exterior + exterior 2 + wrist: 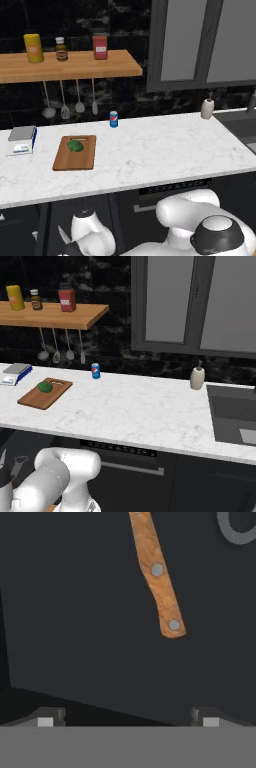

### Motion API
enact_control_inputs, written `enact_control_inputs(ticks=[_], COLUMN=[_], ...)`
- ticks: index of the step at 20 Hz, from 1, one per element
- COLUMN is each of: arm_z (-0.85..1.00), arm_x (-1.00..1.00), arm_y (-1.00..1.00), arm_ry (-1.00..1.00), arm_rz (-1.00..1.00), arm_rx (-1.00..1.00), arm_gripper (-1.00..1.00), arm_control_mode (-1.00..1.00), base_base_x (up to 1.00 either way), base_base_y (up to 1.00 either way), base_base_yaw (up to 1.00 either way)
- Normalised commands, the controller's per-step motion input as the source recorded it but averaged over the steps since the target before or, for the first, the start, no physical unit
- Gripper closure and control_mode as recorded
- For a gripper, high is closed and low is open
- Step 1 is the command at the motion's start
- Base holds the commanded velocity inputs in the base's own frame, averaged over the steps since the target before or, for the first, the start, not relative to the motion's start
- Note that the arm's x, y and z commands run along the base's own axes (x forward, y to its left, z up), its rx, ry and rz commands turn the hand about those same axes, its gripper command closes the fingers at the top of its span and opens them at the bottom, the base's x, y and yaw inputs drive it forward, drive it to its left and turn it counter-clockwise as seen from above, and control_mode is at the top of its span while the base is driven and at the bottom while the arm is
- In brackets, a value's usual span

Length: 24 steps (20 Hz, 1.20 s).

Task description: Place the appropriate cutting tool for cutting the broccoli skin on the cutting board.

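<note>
On shelf, red-labelled jar

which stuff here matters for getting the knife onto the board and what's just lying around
Job things:
- knife, wooden handle ahead of the open hand
- board
- broccoli, on the board

Lying about:
- scale
- soda can
- soap bottle
- shelf jars
- hanging utensils

Marble counter: cutting board, scale, can, soap bottle.
</note>
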Motion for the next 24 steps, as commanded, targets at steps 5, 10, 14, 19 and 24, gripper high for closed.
enact_control_inputs(ticks=[5,10,14,19,24], arm_z=[0.02,-0.16,-0.21,-0.23,-0.17], arm_x=[0.88,0.37,0.19,0.07,-0.03], arm_y=[0.0,0.16,0.23,0.1,0.0], arm_ry=[0.08,0.0,0.0,0.0,0.0], arm_rz=[0.09,0.11,0.09,0.05,0.0], arm_rx=[0.01,-0.02,-0.02,-0.02,0.0], arm_gripper=[-1.0,-1.0,-1.0,-1.0,-1.0], arm_control_mode=[-1.0,-1.0,-1.0,-1.0,-1.0], base_base_x=[0.0,0.0,0.0,0.0,0.0], base_base_y=[0.0,0.0,0.0,0.0,0.0], base_base_yaw=[0.0,0.0,0.0,0.0,0.0])
